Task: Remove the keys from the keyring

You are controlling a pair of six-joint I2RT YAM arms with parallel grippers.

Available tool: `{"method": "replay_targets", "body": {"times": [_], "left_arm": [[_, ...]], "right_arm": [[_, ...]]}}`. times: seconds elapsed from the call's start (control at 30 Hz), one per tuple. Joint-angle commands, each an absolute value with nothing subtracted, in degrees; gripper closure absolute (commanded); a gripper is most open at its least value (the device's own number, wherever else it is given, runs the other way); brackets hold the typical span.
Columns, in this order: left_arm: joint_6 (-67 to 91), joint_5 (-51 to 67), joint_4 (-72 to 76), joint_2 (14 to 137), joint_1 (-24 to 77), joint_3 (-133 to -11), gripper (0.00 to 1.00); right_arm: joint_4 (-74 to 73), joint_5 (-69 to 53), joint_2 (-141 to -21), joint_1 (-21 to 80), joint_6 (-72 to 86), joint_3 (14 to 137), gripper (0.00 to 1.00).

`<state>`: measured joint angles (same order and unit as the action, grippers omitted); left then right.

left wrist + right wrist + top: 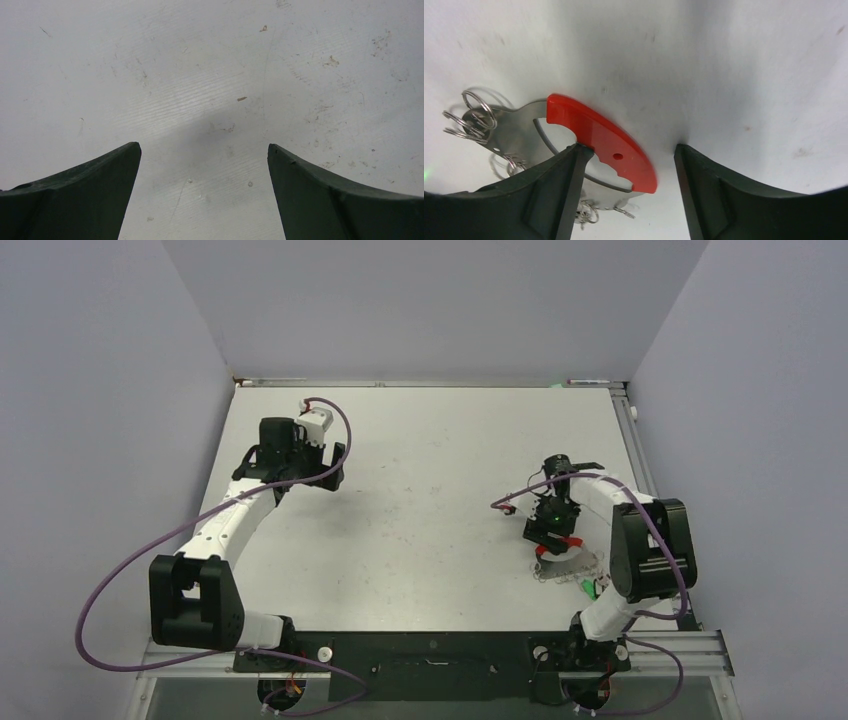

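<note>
While the right fingers (549,200) stand spread with the keyring (521,127) lying partly between them, the step in hand reads as taking hold of the ring so the keys can be worked off it. In the right wrist view, the finger at the lower left of the frame sits at the inner edge of the red band (599,140). I cannot tell whether it touches the band or only overlaps it. The finger at the lower right stands apart from the band's tip, with bare surface (749,75) between them. Nothing is pinched yet.

From overhead, the ring lies flat at the right of the frame, just below those fingers. The keys (572,566) fan out toward the lower edge, with a green head (586,586) nearest the arm's base. The left fingers (90,195) are spread wide over bare surface at the upper left, well apart from the ring and holding nothing.

The grip will probably go best across the red band, which looks the broadest and stiffest part. The small split rings (474,117) at the left of the wrist frame would make a poor hold. The band now sits off-centre, so one finger would likely meet it first and push or swivel the flat ring across the smooth surface. Centring the band before closing should prevent that. The fingers also need to be low enough to catch its thin edge.
</note>
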<state>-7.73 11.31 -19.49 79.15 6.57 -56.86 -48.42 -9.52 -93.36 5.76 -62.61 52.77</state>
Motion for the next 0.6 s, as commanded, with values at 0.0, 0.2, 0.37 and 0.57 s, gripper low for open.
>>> {"method": "replay_targets", "body": {"times": [0.0, 0.2, 0.37, 0.57], "left_arm": [[-7.0, 13.4, -18.4, 77.9, 6.7, -57.6, 0.04], [-6.5, 13.9, -18.8, 78.6, 6.7, -57.7, 0.04], [-5.4, 15.1, -19.5, 79.2, 6.6, -57.4, 0.04], [-3.4, 17.9, -19.4, 80.8, 6.6, -57.3, 0.04]], "right_arm": [[-42.7, -20.3, -98.7, 11.1, -52.6, 54.3, 0.40], [-36.8, -26.1, -106.3, 19.9, -39.3, 62.5, 0.51], [-31.2, -27.5, -113.0, 27.7, -29.7, 69.9, 0.53], [-26.9, -31.4, -118.2, 32.5, -17.8, 78.8, 0.56]]}}
